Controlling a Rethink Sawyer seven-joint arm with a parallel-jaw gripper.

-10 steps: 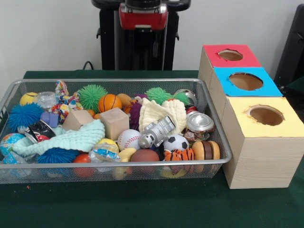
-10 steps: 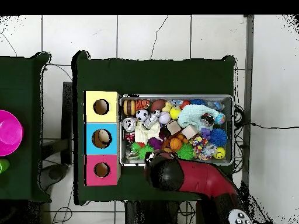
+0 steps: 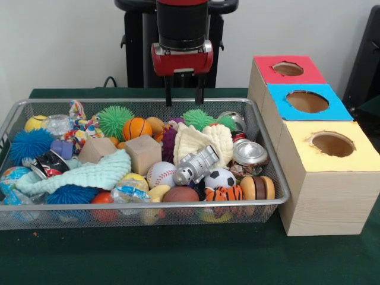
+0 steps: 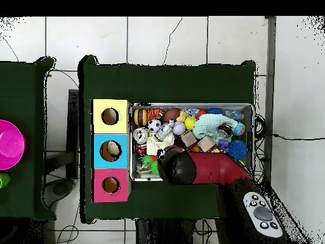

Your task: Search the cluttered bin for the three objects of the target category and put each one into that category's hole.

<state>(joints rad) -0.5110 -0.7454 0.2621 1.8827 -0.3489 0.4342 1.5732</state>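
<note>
The silver wire-mesh bin [image 3: 148, 217] is full of toys; it also shows in the overhead view [image 4: 190, 105]. An orange toy with black tiger stripes [image 3: 224, 193] lies at the bin's front right, next to a soccer ball [image 3: 220, 177]. A pale yellow curved toy [image 3: 159, 191] lies at the front middle. My gripper [image 3: 184, 90] hangs open and empty above the bin's far rim, over the green spiky ball [image 3: 198, 118]. In the overhead view my arm [image 4: 209, 170] covers the gripper. The wooden box beside the bin has a red hole [image 3: 288, 69], a blue hole [image 3: 307, 101] and a yellow hole [image 3: 332, 144].
The bin also holds two wooden blocks [image 3: 143, 154], a baseball [image 3: 161, 173], a basketball [image 3: 137, 127], blue spiky balls [image 3: 29, 144], a silver can [image 3: 249, 155], a grey robot toy [image 3: 196, 164], a burger-like toy [image 3: 257, 187] and pale cloths [image 3: 95, 172]. A pink bowl [image 4: 7, 145] sits on a side table.
My gripper has come lower in the front view, so its two fingers now show above the bin's far rim. In the overhead view the arm has swung over the bin's robot-side part.
</note>
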